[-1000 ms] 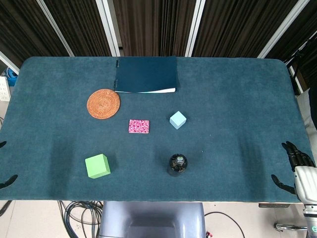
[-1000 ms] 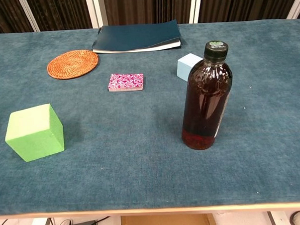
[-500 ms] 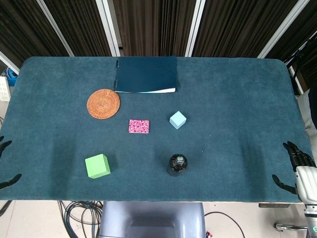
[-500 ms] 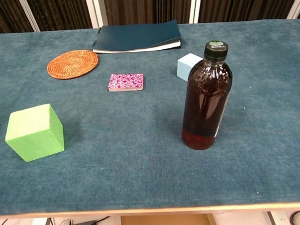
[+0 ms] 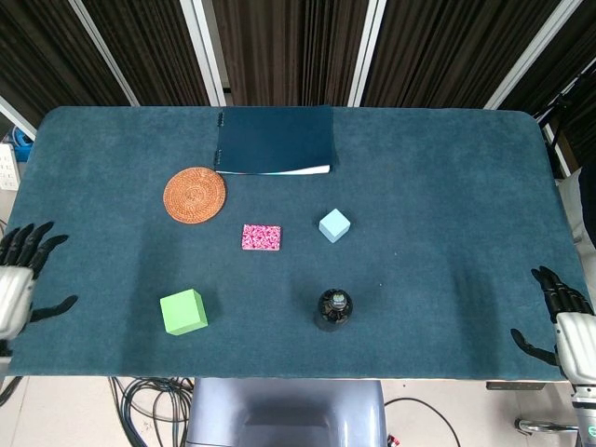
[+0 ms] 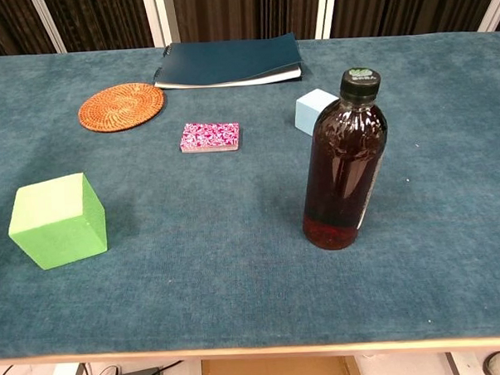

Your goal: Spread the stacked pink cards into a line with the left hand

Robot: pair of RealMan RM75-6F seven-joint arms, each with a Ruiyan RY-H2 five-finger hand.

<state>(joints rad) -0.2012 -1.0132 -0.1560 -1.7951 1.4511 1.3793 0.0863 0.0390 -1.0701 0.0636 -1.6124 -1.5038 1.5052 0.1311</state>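
The pink cards [image 5: 261,237] lay as 1 neat stack near the middle of the table [image 5: 438,168], so none of the spreading had been done; by that showing the whole task remained. The left hand [image 5: 19,279] sat at the table's left edge, well apart from the stack, its fingers spread wide and holding nothing. The right hand [image 5: 563,317] was at the far right edge; it looked empty with fingers apart, though only part of it showed.

The stack had the woven coaster [image 5: 195,194] up-left, the pale blue cube [image 5: 334,224] just to its right, the green cube [image 5: 183,311] and the bottle [image 5: 334,309] nearer the robot. Bare cloth lay left of the cards, probably the easier way for the line.
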